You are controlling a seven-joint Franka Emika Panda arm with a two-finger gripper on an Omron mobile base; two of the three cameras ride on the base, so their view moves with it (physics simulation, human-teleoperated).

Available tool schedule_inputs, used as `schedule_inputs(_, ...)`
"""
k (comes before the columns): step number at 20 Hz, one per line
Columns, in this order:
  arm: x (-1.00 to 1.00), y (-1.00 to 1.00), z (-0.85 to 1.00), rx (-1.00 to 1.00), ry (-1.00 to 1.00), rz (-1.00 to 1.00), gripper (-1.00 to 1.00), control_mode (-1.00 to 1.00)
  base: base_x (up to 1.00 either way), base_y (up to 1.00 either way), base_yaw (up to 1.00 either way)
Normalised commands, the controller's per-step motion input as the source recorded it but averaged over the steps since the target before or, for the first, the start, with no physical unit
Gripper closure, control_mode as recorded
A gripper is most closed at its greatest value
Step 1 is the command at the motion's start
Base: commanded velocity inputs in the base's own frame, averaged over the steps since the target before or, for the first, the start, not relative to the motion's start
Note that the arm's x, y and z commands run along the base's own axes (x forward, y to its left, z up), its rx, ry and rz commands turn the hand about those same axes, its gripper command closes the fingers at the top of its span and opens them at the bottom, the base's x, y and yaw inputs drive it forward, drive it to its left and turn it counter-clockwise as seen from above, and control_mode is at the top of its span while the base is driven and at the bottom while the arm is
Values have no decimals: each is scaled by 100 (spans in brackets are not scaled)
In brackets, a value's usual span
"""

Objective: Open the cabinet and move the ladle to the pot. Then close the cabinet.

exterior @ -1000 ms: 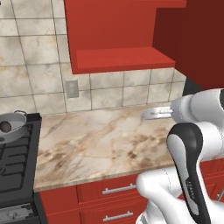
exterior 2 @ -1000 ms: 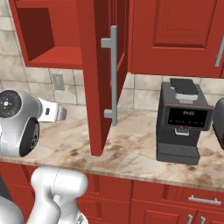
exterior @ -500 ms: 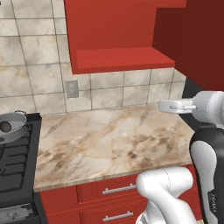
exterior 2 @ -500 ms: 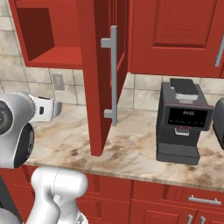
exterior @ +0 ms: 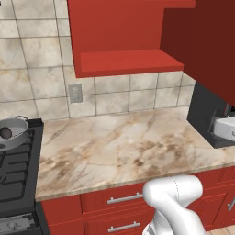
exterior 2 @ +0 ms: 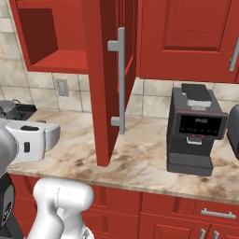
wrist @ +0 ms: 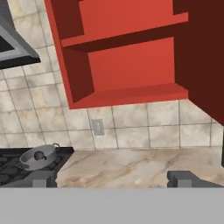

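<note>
The red cabinet stands open, its shelf bare. Its door, with the long silver handle, swings out over the counter. At the far left the grey pot sits on the stove, and the dark brown ladle lies inside it. The hand view also holds the pot and the ladle. My gripper is open and empty, fingertips wide apart, facing the cabinet from well back. The white hand is at the right edge of the left base view, beside the door.
A black coffee machine stands on the marble counter right of the open door. The black stove lies left of the counter and a range hood hangs above it. Red drawers run below.
The hand has drawn back from over the counter's middle, rightwards in the left base view, towards the open door. Pot, ladle and door have not moved.
</note>
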Motion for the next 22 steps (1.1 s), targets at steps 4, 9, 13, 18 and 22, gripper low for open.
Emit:
schedule_inputs(4, -92, -15, 0, 0, -8, 0, -100, -100, 0, 0, 0)
schedule_inputs(9, -34, -13, -3, 0, -18, 0, -100, -100, 0, 0, 0)
schedule_inputs(13, -17, -28, -3, 0, -20, 0, -100, -100, 0, 0, 0)
schedule_inputs(18, -54, -29, 0, 0, -17, 0, -100, -100, 0, 0, 0)
schedule_inputs(22, -52, -42, 0, 0, -15, 0, -100, -100, 0, 0, 0)
